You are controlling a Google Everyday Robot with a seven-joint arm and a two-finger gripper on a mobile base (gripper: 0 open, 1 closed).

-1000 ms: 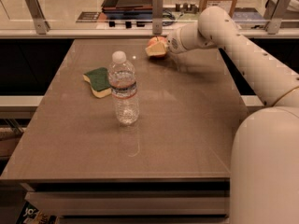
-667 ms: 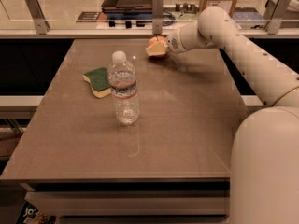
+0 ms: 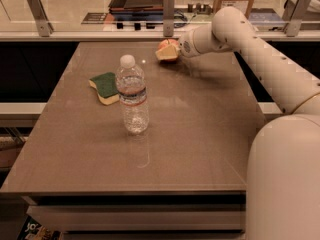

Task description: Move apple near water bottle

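Note:
The apple (image 3: 164,45) is red-orange and sits in my gripper (image 3: 166,52) at the far middle of the table, just above the tabletop. The gripper's pale fingers (image 3: 167,54) close around the apple and hide its lower part. The water bottle (image 3: 133,96) stands upright at the table's centre-left, clear and ribbed with a white cap. It is well apart from the gripper, nearer the camera and to the left.
A green-and-yellow sponge (image 3: 105,87) lies just left of the bottle. The brown table (image 3: 200,134) has a rail with metal posts (image 3: 168,6) along its far edge. My arm (image 3: 260,59) reaches in from the right over the table's far right part.

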